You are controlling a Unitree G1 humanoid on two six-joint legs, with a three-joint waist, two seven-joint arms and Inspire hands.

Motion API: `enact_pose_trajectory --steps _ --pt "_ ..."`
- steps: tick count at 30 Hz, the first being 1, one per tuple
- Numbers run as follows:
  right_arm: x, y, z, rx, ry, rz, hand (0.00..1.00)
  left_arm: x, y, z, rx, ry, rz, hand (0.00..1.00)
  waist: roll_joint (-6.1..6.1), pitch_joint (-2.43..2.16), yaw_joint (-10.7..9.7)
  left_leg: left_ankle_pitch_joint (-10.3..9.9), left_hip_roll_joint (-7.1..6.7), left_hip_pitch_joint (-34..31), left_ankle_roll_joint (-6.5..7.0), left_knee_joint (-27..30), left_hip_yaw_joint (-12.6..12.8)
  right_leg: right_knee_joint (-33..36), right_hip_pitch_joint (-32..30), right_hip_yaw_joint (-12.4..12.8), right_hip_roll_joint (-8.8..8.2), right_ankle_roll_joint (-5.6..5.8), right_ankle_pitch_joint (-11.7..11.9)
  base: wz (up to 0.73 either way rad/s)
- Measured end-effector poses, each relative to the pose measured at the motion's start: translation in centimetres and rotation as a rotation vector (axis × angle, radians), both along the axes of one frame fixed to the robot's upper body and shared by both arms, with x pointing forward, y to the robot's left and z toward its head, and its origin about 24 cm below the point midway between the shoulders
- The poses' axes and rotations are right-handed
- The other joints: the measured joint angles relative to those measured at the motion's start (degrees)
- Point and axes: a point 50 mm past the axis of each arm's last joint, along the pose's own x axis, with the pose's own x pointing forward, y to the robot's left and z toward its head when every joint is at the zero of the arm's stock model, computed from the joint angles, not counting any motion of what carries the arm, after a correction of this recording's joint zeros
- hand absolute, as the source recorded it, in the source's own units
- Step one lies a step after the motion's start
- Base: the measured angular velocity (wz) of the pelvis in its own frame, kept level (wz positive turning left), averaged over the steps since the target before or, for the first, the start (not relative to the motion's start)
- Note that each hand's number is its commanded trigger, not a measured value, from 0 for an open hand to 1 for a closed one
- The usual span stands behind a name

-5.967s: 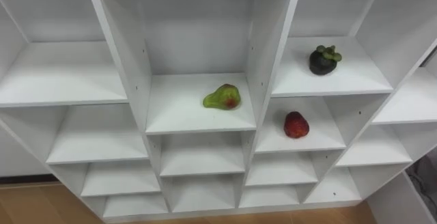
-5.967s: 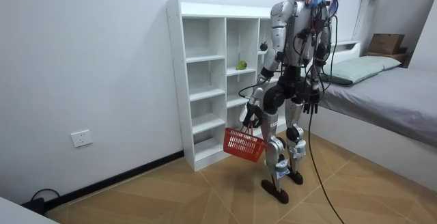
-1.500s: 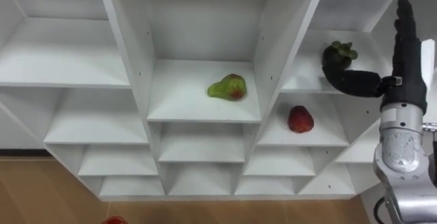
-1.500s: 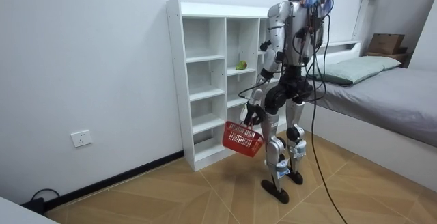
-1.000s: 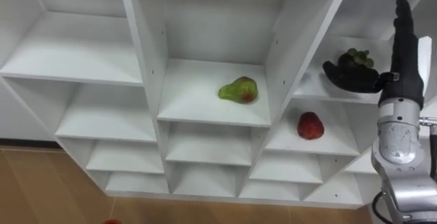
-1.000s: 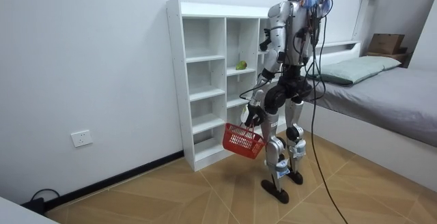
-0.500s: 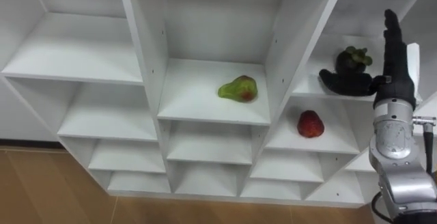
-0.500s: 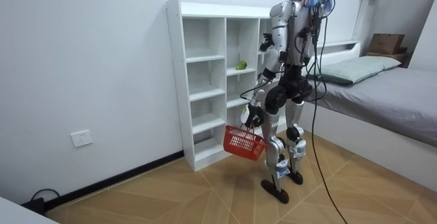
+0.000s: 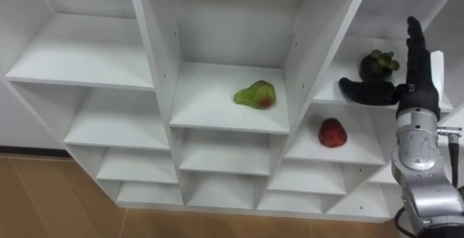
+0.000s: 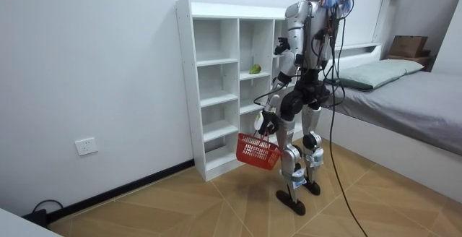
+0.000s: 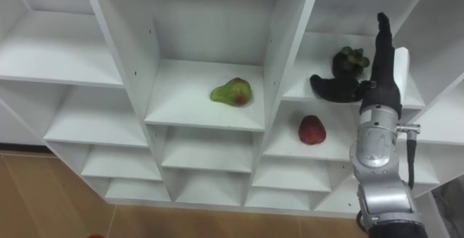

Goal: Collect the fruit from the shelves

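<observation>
the right hand [image 9: 418, 78] had eased back and down from the dark purple mangosteen with a green cap [image 9: 379, 65]. a second and a half earlier its thumb lay across the front of the fruit; now the thumb reached out just below and beside it, and the fruit showed all but its lower edge on its shelf. the hand was released, fingers straight and pointing up, holding nothing. so the pick was not yet made, and i judged the grasp would need another try, with the hand brought in round the fruit.

the white wooden cubby closet [image 9: 156, 64] held all three fruits. the mangosteen sat in the right column's upper compartment. a red strawberry-shaped fruit [image 9: 332, 133] lay in the compartment right below it. a green pear-shaped fruit with a red blush [image 9: 256, 95] rested in the middle column. the left column's shelves were bare.

in the room view the left hand [image 10: 265, 126] hung low before the closet, clenched on the handle of a red plastic mesh basket [image 10: 256, 152]; what lay inside was too small to tell.
</observation>
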Motion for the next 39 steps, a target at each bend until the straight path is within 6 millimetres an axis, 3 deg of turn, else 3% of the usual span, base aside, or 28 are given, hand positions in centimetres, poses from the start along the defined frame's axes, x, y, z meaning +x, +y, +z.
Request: enact_pose_trajectory --steps 5,20,25,26,27,28,30,39 --pt "-0.2 -0.6 -2.0 0.111 0.082 -0.003 0.00 0.0 0.0 0.0 0.001 0.005 0.001 1.00 -0.14 -0.13 0.1 0.0 -0.05 0.0 0.00 0.1 0.0 0.0 0.1 0.0 -0.08 0.00 0.0 0.00" --pt "-0.1 -0.6 -2.6 0.194 0.120 0.036 0.00 0.8 0.1 0.3 0.018 -0.010 0.005 1.00 0.63 0.01 -0.4 0.0 -0.08 1.3 0.02 0.1 -0.4 -0.1 1.8 -0.6 -0.11 -0.02 0.0 0.01" --pt "-0.1 -1.2 -3.1 0.179 0.160 0.069 0.00 0.4 0.2 0.3 0.026 -0.002 0.011 1.00 0.26 -0.24 -0.3 0.0 -0.07 2.1 0.04 -0.8 -0.5 -0.1 2.3 -0.6 -0.10 0.00 0.0 0.00" --pt "-0.2 -1.3 -3.1 0.175 0.171 0.079 0.05 0.1 0.2 0.2 0.028 0.010 0.014 1.00 0.13 -0.31 -0.2 0.0 -0.07 2.1 0.04 -0.8 -0.6 -0.1 2.4 -0.6 -0.10 0.00 0.0 0.00" --pt "-0.2 -1.5 -3.2 0.170 0.180 0.086 0.52 -0.2 0.3 0.1 0.032 0.024 0.019 1.00 0.05 -0.35 -0.1 0.0 -0.06 2.3 0.04 -0.8 -0.7 -0.1 2.5 -0.6 -0.09 0.00 0.0 0.00" --pt "-0.2 -1.6 -3.2 0.170 0.185 0.089 0.79 -0.3 0.3 0.1 0.034 0.031 0.021 1.00 0.02 -0.37 -0.1 0.0 -0.05 2.4 0.04 -0.8 -0.7 -0.1 2.6 -0.6 -0.09 0.00 0.0 0.00" --pt "-0.3 -1.8 -3.5 0.171 0.202 0.090 1.00 -0.7 0.4 0.0 0.040 0.048 0.028 1.00 -0.14 -0.38 0.0 0.0 -0.04 2.8 0.03 -0.8 -0.8 -0.1 3.0 -0.6 -0.07 0.00 0.0 0.00" --pt "-0.1 -3.3 -2.9 0.164 0.186 0.033 1.00 -0.7 0.7 0.1 0.046 0.046 0.047 1.00 -0.53 -0.47 0.2 -0.1 0.12 2.9 -0.01 -0.8 -0.6 -0.1 3.0 0.2 0.19 -0.02 0.0 -0.01"
